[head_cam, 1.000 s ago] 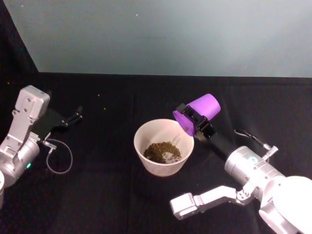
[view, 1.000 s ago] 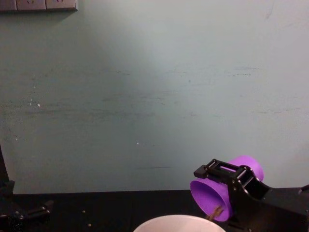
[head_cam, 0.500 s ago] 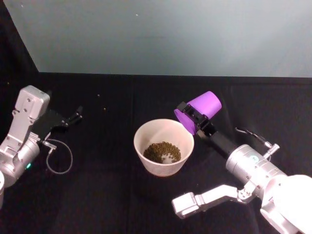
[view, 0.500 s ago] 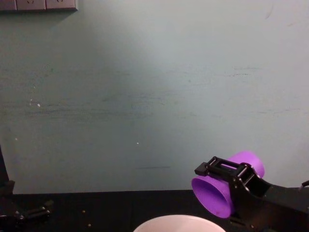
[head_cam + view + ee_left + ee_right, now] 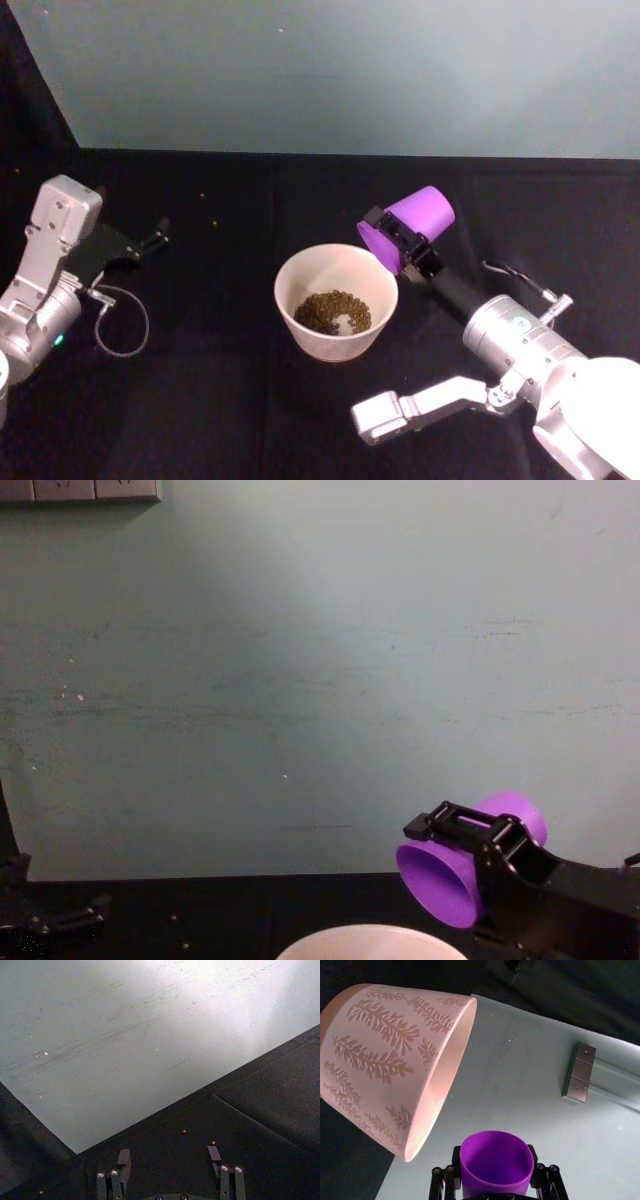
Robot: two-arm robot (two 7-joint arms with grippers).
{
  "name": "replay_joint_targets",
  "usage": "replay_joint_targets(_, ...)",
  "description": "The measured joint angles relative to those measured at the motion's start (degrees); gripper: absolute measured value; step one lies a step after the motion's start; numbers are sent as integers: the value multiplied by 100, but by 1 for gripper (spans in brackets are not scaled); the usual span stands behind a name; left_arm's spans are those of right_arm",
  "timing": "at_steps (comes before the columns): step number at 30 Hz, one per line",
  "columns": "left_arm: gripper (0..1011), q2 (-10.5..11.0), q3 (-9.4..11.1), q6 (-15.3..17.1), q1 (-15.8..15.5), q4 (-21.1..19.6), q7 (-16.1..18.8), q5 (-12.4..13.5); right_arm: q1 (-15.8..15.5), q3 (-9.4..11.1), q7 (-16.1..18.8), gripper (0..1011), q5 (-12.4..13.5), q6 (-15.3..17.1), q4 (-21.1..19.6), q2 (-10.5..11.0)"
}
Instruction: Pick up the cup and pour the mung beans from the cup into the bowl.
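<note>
The purple cup (image 5: 420, 218) hangs tipped on its side just right of the bowl (image 5: 296, 272), mouth turned toward it, with my right gripper (image 5: 399, 239) shut on it near the rim. The mung beans (image 5: 333, 311) lie heaped in the bottom of the pale bowl. In the chest view the cup (image 5: 438, 881) is above the bowl's rim (image 5: 365, 938), and nothing falls from it. The right wrist view shows the cup (image 5: 495, 1162) beside the leaf-patterned bowl wall (image 5: 390, 1060). My left gripper (image 5: 150, 240) rests far left, open (image 5: 169, 1157).
A few stray beans (image 5: 203, 196) lie on the black cloth behind the bowl. A thin cable loop (image 5: 120, 322) lies by the left arm. A pale green wall (image 5: 320, 680) closes off the back of the table. My right arm's elbow (image 5: 420, 410) is at the front right.
The cup has stayed in place beside the bowl. A second ago a few beans were dropping from its mouth; none fall now. The left arm is still.
</note>
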Motion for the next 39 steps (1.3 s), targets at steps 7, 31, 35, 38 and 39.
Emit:
replay_joint_targets(7,1000,0,0,0,0,0,0,0,8,-12,-83,742,-29,-7,-4,7)
replay_joint_targets(31,1000,0,0,0,0,0,0,0,27,28,-219,742,-83,47,-102,28)
replay_joint_targets(35,1000,0,0,0,0,0,0,0,-101,262,-261,742,372,62,-150,-66)
replay_joint_targets(38,1000,0,0,0,0,0,0,0,-258,514,-256,742,894,-9,-213,-145)
replay_joint_targets(39,1000,0,0,0,0,0,0,0,-349,667,-212,742,1248,-83,-255,-176)
